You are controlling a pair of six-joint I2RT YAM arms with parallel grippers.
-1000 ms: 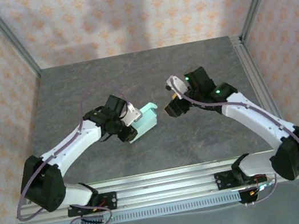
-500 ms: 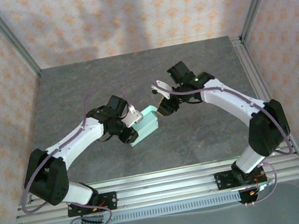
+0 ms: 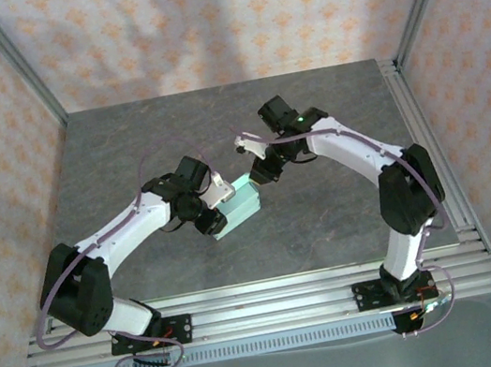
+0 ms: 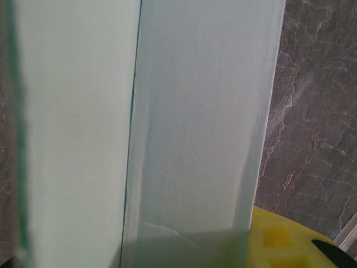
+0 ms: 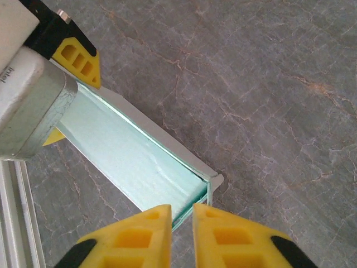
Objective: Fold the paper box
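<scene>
- Top external view: right pincer [image 3: 258, 174] has swung in to the far end of the pale mint-blue slim card paper box [image 3: 238, 206], jaws narrowed to a slit; whether it is actually pinching the card cannot be told.
- Box held by left pincer [image 3: 215, 210], clamped on its near end, over mid grey stone-patterned desk [image 3: 346, 213].
- Judged: end-flap tucking is at hand; nothing obstructs.

Box [image 3: 238, 204] over mid-tabletop [image 3: 346, 213], near-left end between left gripper [image 3: 212, 214] jaws; right gripper [image 3: 257, 175] at far-right end, right by the corner.
</scene>
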